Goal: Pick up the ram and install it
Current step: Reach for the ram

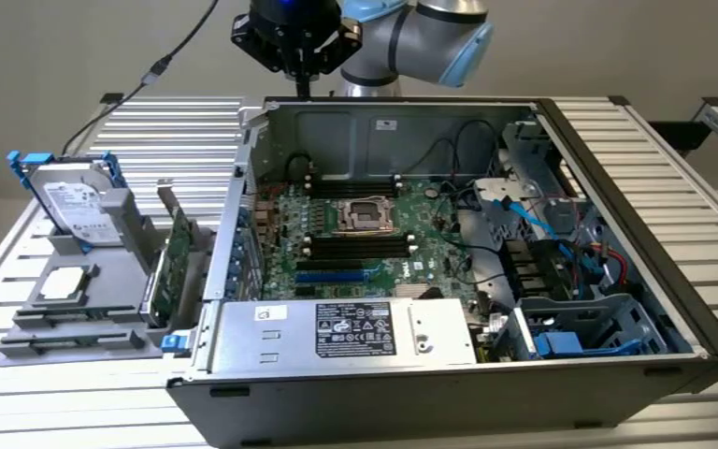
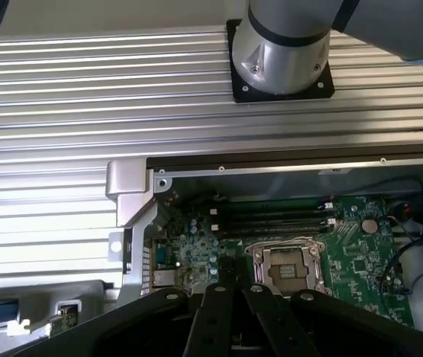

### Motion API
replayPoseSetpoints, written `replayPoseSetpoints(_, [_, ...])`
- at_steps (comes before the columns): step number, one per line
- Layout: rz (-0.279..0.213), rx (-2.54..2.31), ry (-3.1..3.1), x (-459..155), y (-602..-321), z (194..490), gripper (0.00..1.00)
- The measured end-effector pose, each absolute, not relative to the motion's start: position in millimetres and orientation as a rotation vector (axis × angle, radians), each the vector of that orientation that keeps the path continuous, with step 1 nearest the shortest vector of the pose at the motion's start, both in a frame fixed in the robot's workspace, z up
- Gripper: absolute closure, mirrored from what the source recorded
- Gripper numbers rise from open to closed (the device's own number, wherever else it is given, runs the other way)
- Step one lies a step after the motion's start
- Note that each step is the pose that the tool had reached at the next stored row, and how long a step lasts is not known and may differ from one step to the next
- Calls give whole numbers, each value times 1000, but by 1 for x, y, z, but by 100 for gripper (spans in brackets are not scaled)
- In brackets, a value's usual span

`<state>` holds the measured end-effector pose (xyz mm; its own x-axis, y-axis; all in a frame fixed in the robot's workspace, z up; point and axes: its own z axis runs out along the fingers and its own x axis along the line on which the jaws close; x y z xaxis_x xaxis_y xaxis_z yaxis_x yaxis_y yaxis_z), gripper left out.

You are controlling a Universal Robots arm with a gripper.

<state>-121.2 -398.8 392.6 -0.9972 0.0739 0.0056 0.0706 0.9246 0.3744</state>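
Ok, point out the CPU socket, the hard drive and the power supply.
CPU socket (image 1: pixel 362 214): exterior view, its metal centre.
Hard drive (image 1: pixel 75 204): exterior view, its labelled face.
Power supply (image 1: pixel 356 329): exterior view, its dark sticker.

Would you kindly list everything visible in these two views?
case: one, black, open, mid-table
motherboard: one, green, inside case
power supply: one, silver, case's near end
drive cage: one, grey-blue, case's near corner, exterior view's right
rack: one, grey, exterior view's left of case
hard drive: one, silver, blue rails, upright in rack
green boards: count unclear, upright in rack beside case
table: one, silver, slatted
arm: one, grey-blue, behind case
gripper: one, black, shut, above case's rear wall
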Motion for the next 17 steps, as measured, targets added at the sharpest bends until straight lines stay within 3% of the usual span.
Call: replayPoseSetpoints(17, [602, 116, 3073, -188, -404, 389, 89])
